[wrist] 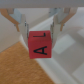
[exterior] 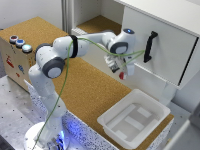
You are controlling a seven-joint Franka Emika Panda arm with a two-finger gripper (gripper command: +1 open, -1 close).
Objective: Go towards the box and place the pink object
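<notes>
The box (exterior: 134, 119) is a shallow white plastic bin with a wide rim and ridged floor, standing on the cork surface at the exterior view's lower right. My gripper (exterior: 121, 73) hangs above the cork, up and to the exterior view's left of the box, in front of the cabinet. It is shut on the pink object (exterior: 121, 75), which the wrist view shows as a pink-red cube (wrist: 41, 44) with black letters, held between my two fingers (wrist: 20, 21). In the wrist view the white surface below it may be part of the box or the cabinet; I cannot tell which.
A big white cabinet (exterior: 165, 35) with a black handle (exterior: 149, 46) stands right behind my gripper. A brown cardboard box (exterior: 15, 55) with coloured round buttons sits at the exterior view's left. The cork table top (exterior: 85, 90) runs between them. A green cable (exterior: 62, 87) trails along the arm.
</notes>
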